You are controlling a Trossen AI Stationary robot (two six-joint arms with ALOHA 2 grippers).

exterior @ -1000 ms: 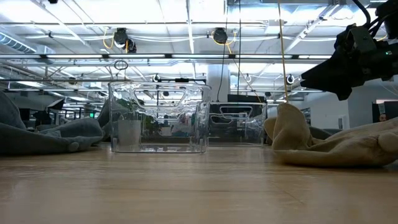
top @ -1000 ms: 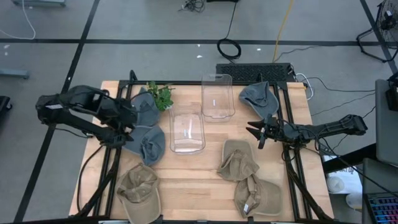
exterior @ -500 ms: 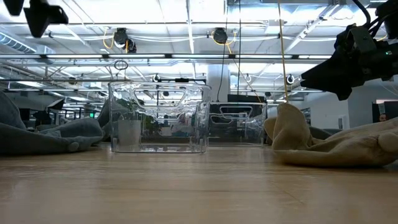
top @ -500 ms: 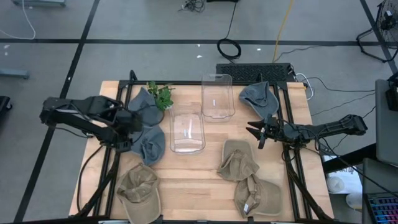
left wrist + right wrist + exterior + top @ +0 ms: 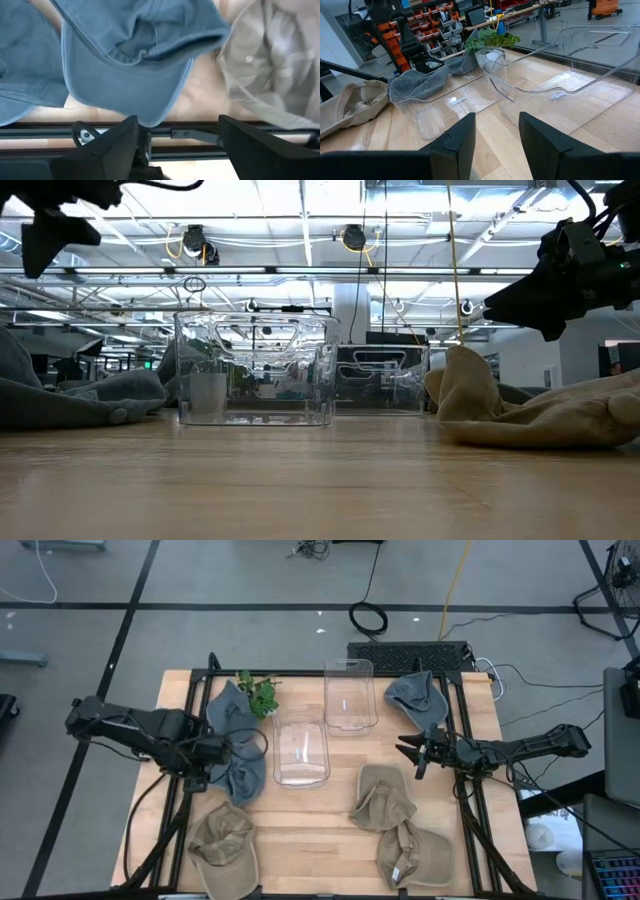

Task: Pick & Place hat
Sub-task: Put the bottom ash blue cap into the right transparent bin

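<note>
The left pincer (image 5: 222, 752) has swung down over the blue cap (image 5: 240, 772) at the surface's (image 5: 320, 830) left edge, fingers spread and empty, ready to grasp; the right pincer (image 5: 410, 753) stays parted, idle beside the clear bin (image 5: 301, 745).

Both tools (image 5: 222, 753) (image 5: 405, 752) open, empty

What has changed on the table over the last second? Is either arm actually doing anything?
The left gripper has swung from near the plant down toward the blue hat at the table's left edge and now hangs over it, fingers open, holding nothing. The right gripper has not moved; it waits, empty, beside the clear bins. The hats and bins lie where they were.
</note>
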